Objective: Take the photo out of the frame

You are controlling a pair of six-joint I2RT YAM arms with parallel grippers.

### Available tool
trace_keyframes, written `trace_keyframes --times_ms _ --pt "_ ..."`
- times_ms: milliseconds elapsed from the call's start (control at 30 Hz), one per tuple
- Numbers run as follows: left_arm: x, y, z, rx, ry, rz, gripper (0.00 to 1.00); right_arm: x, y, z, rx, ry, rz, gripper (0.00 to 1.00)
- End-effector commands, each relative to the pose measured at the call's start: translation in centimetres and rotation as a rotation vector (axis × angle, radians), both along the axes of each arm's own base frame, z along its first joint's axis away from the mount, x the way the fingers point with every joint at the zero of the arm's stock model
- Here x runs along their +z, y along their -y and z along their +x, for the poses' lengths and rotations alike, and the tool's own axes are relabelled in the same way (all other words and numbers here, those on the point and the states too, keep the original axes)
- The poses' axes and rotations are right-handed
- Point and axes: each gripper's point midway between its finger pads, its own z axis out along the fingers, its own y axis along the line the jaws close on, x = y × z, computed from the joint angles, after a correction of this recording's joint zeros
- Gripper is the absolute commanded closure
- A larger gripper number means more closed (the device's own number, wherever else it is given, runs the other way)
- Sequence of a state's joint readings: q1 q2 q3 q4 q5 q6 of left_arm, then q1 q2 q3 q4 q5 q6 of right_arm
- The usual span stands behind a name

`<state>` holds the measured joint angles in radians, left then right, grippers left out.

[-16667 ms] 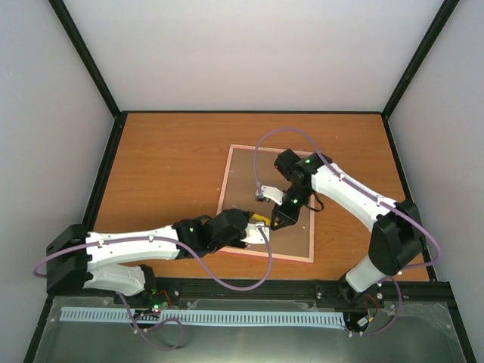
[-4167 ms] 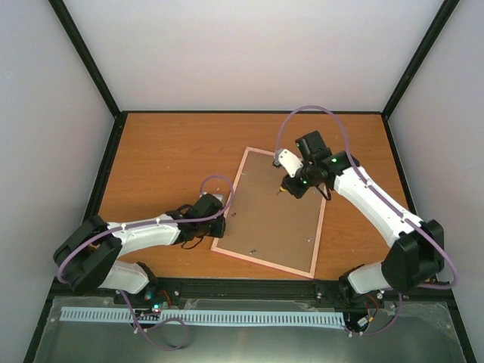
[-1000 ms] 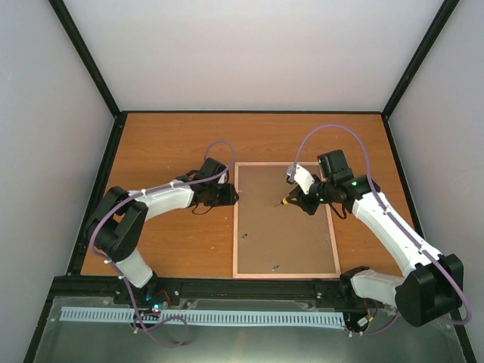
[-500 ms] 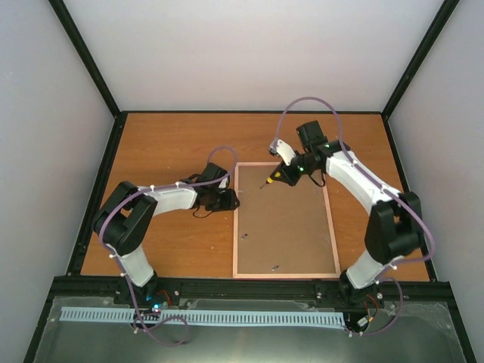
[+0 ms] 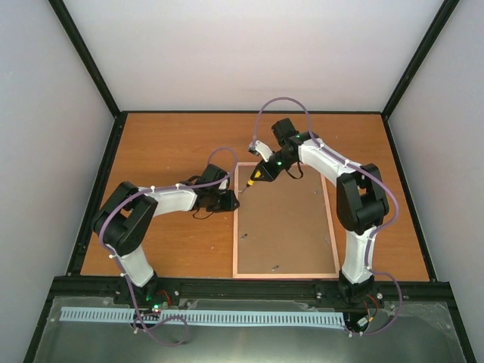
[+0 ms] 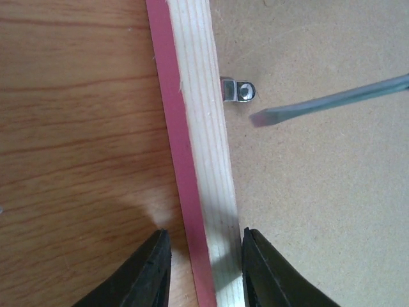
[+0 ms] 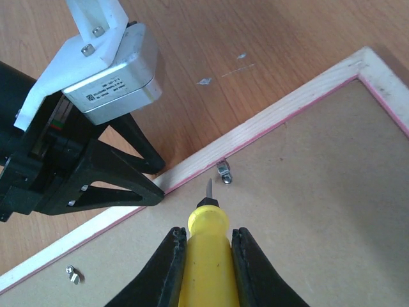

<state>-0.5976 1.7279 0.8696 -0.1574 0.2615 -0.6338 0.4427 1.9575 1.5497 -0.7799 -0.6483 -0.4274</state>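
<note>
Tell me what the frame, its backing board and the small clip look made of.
The frame: bare pale wood with grain lines showing, its outer edge painted pink. The backing board: brown, matte, faintly speckled, probably fibreboard or hardboard. The clip: shiny silver with a bright glint, apparently metal.

My right gripper [image 7: 208, 238] carries the screwdriver [image 5: 254, 177] from mid-board over to the far left corner of the frame [image 6: 195, 128], tip now just beside the metal clip [image 6: 238, 90]. My left gripper [image 6: 206, 236] narrows, straddling that left rail farther up than before. The frame, skewed earlier, lies square.
</note>
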Motion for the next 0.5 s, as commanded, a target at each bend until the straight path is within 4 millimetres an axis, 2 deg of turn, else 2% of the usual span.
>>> trace_keyframes --times_ms 0,267,467 --pt "-1.3 -0.5 -0.8 -0.010 -0.028 0.031 0.69 0.1 -1.3 -0.5 0.023 -0.037 0.030 0.97" --pt "-1.4 -0.3 -0.5 -0.010 -0.010 0.024 0.79 -1.4 -1.1 0.5 -0.034 -0.029 -0.025 0.97" --pt "-1.7 -0.4 -0.6 -0.004 -0.017 0.026 0.89 -2.3 -0.1 1.9 -0.129 -0.018 -0.101 0.97"
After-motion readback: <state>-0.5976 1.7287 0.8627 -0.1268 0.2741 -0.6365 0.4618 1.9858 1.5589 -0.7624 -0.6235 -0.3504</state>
